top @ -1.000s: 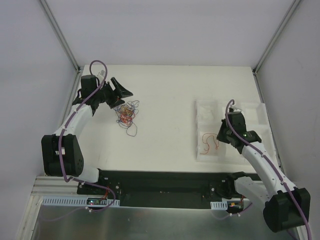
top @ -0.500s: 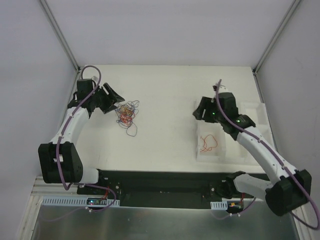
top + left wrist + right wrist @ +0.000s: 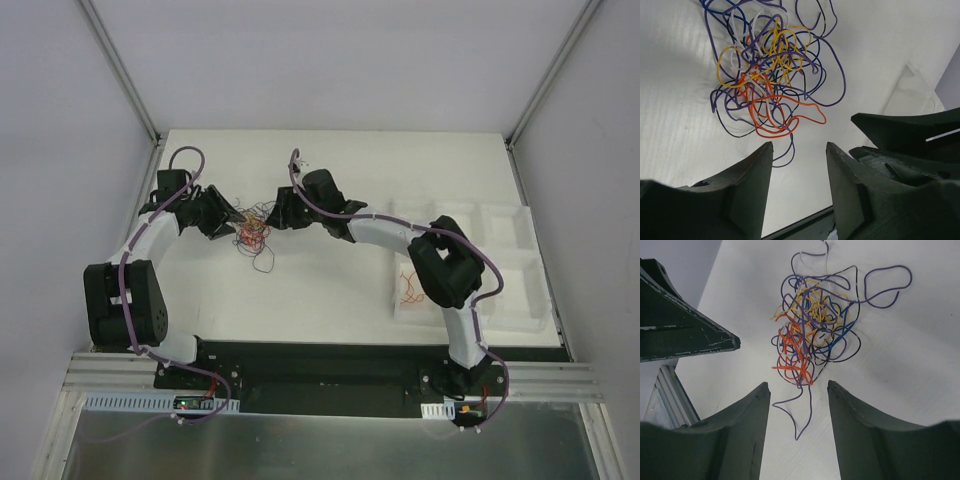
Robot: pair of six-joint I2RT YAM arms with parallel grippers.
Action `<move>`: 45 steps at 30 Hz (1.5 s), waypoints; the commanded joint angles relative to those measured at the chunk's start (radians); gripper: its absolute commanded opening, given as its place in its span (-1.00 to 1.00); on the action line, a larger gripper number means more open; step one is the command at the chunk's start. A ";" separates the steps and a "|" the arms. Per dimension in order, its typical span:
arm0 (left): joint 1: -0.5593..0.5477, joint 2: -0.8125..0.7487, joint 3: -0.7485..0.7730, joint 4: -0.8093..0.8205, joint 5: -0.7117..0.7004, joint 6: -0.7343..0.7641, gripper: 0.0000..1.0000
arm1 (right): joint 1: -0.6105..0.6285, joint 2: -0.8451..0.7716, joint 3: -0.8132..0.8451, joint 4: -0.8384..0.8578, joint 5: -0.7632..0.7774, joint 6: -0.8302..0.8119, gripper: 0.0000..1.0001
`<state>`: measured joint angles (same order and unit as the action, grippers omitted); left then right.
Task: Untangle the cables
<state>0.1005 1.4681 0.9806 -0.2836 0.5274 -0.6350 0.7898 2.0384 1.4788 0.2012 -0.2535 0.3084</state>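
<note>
Cables (image 3: 771,70) tangled — left hand (image 3: 800,149) and right hand (image 3: 799,387) flanking, parted.

No text, label, brand, number or sign could be read in any of the 3 views.
</note>
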 commanded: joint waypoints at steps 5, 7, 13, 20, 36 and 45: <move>0.013 0.098 0.024 0.023 0.131 -0.015 -0.06 | 0.042 0.060 0.077 0.078 0.016 -0.075 -0.01; 0.011 0.116 0.027 0.024 0.149 -0.023 -0.09 | 0.045 0.080 0.084 0.075 0.019 -0.094 0.00; 0.010 0.132 0.029 0.037 0.167 -0.017 -0.05 | 0.046 0.132 0.124 0.052 0.025 -0.120 -0.15; 0.002 0.129 0.030 0.066 0.181 -0.003 0.20 | 0.048 0.178 0.186 0.014 -0.006 -0.129 -0.45; -0.088 0.187 0.104 0.132 0.180 -0.203 0.56 | 0.065 0.000 -0.034 0.158 -0.050 -0.049 -1.00; -0.097 0.307 0.115 0.217 0.223 -0.290 0.55 | 0.071 -0.153 -0.116 0.182 -0.044 -0.035 -0.99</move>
<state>0.0055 1.7546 1.0672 -0.1295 0.7002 -0.8646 0.8501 2.0380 1.3964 0.3035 -0.2890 0.2577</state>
